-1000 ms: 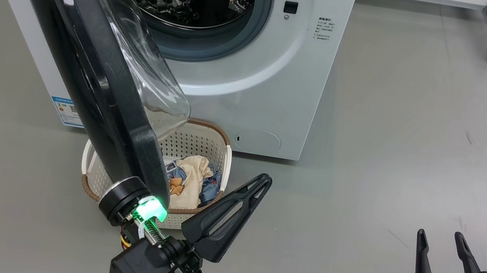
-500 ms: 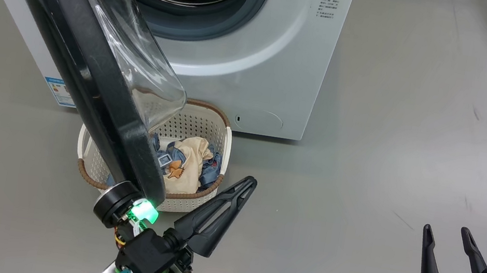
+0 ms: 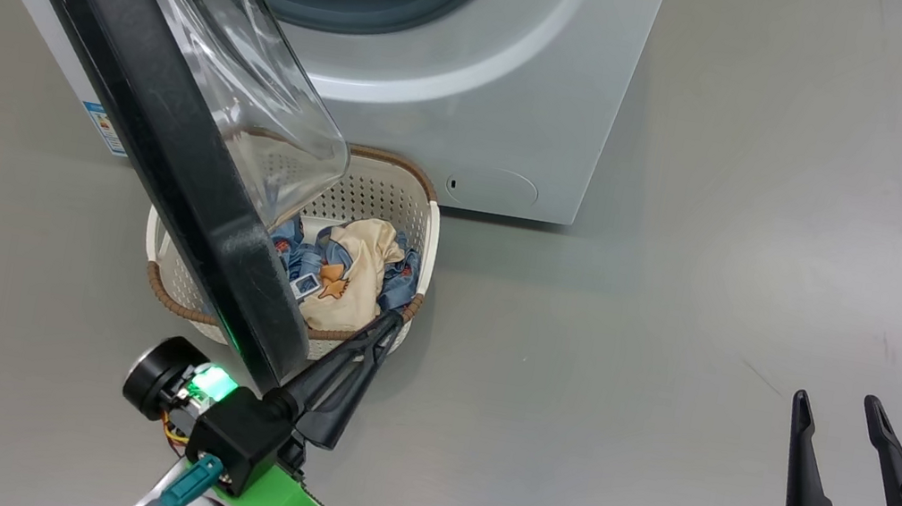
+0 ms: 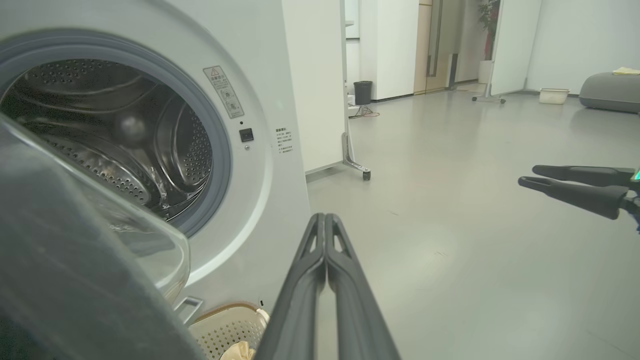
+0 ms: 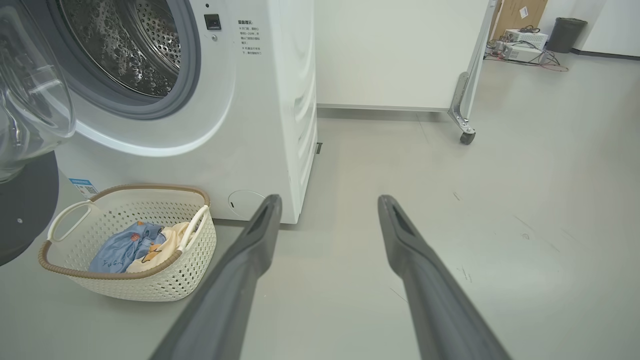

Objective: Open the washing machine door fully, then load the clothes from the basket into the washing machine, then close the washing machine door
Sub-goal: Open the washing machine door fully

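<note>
Swinging in over the last second, the left pincer (image 3: 390, 325), fingers pressed together and holding nothing, is now lying with its tip over the basket's (image 3: 375, 191) front rim. It is sitting just beside the door's (image 3: 163, 126) lower edge on the glass side, though I cannot tell whether it is touching. The right pincer (image 3: 834, 406) is waiting spread and empty, well apart over the floor. The door is standing open yet overhanging the basket, hiding part of the clothes (image 3: 354, 265) lying inside, in front of the washer (image 3: 486, 87). Opening seems to be still going on; next the left pincer is probably needing to push the door wider, clear of the basket.
</note>
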{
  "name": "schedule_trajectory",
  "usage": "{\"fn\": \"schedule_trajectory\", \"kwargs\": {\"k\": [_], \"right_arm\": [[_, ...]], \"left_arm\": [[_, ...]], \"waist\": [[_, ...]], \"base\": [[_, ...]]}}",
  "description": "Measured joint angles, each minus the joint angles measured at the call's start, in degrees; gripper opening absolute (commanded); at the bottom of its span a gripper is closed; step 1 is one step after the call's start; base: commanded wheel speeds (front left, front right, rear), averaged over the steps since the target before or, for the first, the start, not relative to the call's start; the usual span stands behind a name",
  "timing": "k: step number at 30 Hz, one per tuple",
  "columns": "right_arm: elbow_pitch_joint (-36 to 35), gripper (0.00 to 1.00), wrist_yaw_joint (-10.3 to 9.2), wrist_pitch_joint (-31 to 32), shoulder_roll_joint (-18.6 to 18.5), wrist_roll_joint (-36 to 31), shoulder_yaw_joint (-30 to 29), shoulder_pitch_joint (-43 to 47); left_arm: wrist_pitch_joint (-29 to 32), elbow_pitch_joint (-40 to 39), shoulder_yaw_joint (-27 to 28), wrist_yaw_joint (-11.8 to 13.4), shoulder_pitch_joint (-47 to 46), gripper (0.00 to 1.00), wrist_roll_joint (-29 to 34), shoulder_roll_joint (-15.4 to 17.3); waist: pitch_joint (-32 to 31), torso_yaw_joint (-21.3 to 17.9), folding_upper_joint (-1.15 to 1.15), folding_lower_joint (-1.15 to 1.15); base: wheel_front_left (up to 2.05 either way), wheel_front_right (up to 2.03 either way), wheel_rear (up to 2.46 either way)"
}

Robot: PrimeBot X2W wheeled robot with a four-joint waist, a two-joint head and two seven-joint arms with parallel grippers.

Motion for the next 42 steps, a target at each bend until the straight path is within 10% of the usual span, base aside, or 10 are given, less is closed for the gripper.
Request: {"fn": "schedule_trajectory", "kwargs": {"k": [42], "right_arm": [[2.9,1.0,1.47,0.0,1.3,-0.78,-1.41,-0.46]], "left_arm": [[0.0,6.21,5.81,0.25,-2.18,0.0,-1.18,-4.61]], "waist": [[0.47,4.94,0.0,0.0]], "base": [[0.0,0.0,0.0]]}}
